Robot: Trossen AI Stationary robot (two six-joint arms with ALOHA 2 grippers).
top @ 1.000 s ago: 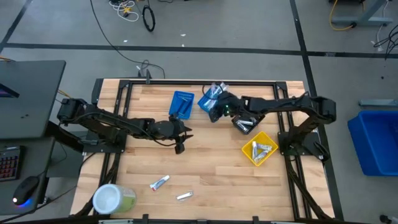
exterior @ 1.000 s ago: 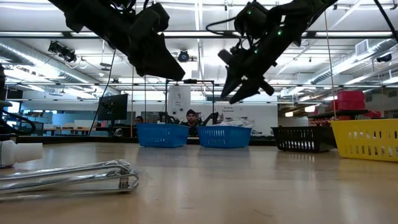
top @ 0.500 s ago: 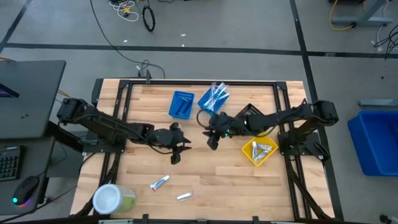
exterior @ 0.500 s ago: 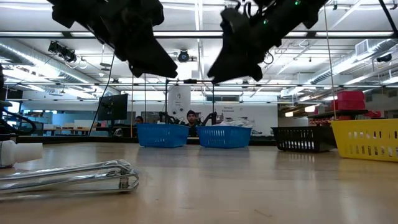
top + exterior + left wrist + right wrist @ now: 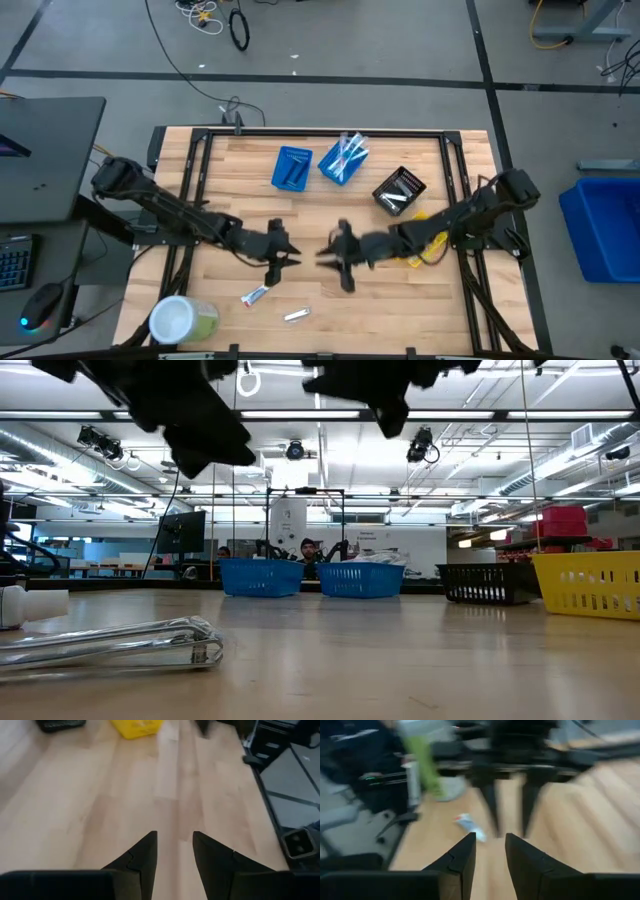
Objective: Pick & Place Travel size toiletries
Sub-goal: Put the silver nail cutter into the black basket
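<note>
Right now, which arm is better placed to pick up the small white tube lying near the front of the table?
Left. The left gripper hangs almost directly beside the white tube, jaws apart and empty. The right gripper, also empty, sits farther off.

Place: robotics lab or workshop hall.
Floor: grey concrete (image 5: 400,40), taped lines, loose cables (image 5: 200,15).
Ceiling: exposed ducts, strip lights (image 5: 300,415).
Furnishing: wooden table (image 5: 330,300) in black frame; monitors (image 5: 185,530), benches behind.

Left claw (image 5: 283,255) and right claw (image 5: 332,262) face each other above a tube (image 5: 257,294).
</note>
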